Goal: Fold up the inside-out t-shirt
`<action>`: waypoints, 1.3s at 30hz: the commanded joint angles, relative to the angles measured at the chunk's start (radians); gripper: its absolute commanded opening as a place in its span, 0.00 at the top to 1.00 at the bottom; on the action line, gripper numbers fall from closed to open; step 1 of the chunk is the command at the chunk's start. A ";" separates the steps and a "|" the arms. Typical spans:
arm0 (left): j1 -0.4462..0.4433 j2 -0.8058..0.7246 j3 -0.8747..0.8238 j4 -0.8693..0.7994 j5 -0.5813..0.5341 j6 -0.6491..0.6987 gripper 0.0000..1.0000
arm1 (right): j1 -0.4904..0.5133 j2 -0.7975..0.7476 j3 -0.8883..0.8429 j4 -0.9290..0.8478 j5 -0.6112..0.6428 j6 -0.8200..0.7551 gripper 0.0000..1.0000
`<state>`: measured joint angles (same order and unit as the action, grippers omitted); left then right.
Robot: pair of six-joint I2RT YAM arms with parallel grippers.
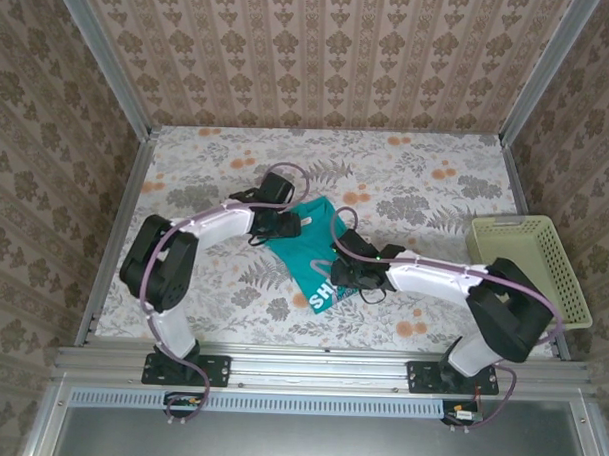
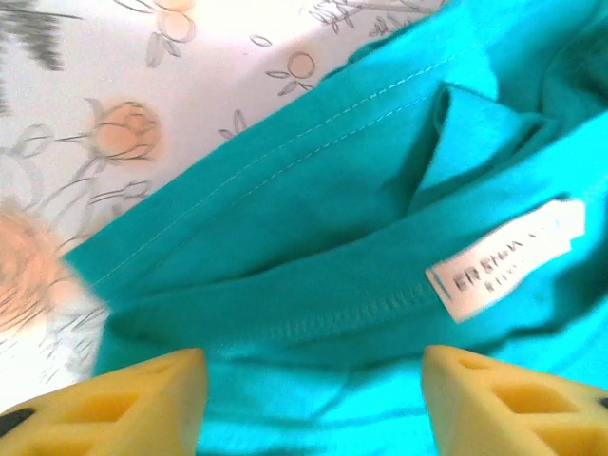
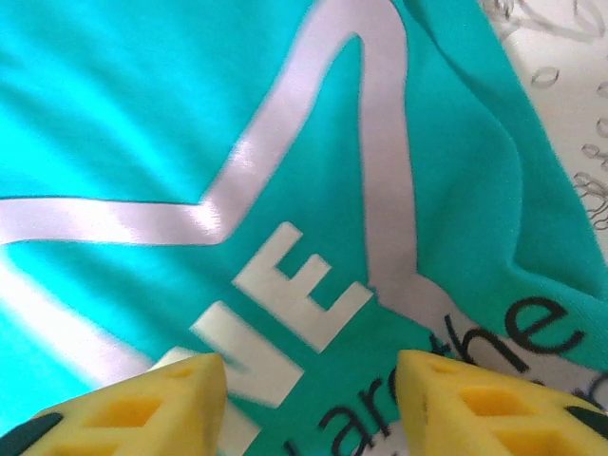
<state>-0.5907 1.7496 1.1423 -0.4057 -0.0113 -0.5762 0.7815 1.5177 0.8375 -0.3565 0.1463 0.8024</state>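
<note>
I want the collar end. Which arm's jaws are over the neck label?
The left arm: its jaws sit over the white neck label; the right arm's are over the star print.

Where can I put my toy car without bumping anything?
Free: the far strip of table behind the t-shirt, and the near strip before it. Crowded: the middle, with left fingers and right fingers over the t-shirt; the yellow basket lines the right edge.

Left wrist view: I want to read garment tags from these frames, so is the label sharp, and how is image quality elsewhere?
Left wrist: the white label on the t-shirt is smeared, its print only partly legible, and the table is washed out at top left. Right wrist: the star outline looks softly blurred. Top external: sharp, evenly lit.
</note>
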 commanded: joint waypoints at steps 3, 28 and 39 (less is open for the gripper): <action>-0.001 -0.282 -0.139 -0.079 -0.153 -0.093 0.33 | -0.064 -0.039 0.151 -0.038 0.078 -0.189 0.38; 0.034 0.047 -0.156 0.291 0.060 -0.226 0.39 | -0.234 0.759 0.946 -0.325 -0.114 -0.488 0.25; 0.035 0.201 -0.036 0.284 0.126 -0.172 0.51 | -0.193 0.717 0.799 -0.245 -0.162 -0.374 0.51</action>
<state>-0.5461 1.8278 1.0954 -0.4156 -0.0040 -0.7883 0.5587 2.2353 1.7088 -0.5701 0.0257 0.3767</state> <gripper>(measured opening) 0.497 0.506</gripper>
